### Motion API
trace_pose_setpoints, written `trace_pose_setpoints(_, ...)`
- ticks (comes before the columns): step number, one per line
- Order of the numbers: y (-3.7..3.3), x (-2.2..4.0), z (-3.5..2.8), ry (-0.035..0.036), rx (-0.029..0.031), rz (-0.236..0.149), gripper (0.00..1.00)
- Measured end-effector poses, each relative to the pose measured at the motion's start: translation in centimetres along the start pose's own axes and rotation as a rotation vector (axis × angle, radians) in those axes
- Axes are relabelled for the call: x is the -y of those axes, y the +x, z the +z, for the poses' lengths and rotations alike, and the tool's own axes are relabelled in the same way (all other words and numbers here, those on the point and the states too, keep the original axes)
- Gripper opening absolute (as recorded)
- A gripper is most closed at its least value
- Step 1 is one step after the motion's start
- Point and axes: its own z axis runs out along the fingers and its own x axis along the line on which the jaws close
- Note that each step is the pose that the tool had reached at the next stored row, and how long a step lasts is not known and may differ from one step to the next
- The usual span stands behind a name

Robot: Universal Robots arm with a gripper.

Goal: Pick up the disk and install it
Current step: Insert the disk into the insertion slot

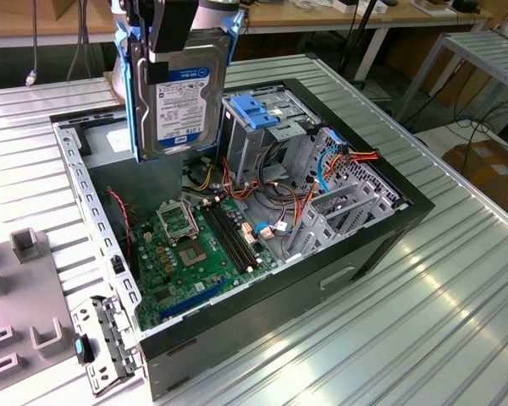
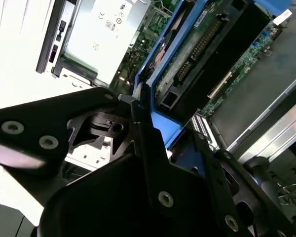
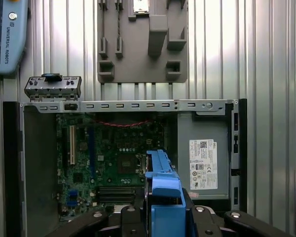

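Gripper (image 1: 173, 38) clamps disk (image 1: 182, 97) upright over open case (image 1: 322, 272) | case holds motherboard (image 1: 182, 254), drive cage (image 1: 262, 131), cables (image 1: 289, 193)

— Light?
— Bright, even. The ribbed table (image 1: 457, 288) throws streaky glare in the exterior view and burns out white in the second wrist view.
— Shadows?
— Inside the computer case (image 1: 381, 245) it's shaded; the gripper (image 2: 140, 106) is near-black; the disk (image 1: 179, 89) glints softly.
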Motion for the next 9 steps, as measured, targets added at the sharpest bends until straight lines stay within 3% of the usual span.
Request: trace_pose_setpoints(9,0.55,0.03,0.00,-0.0001,-0.0001,0.000,0.37)
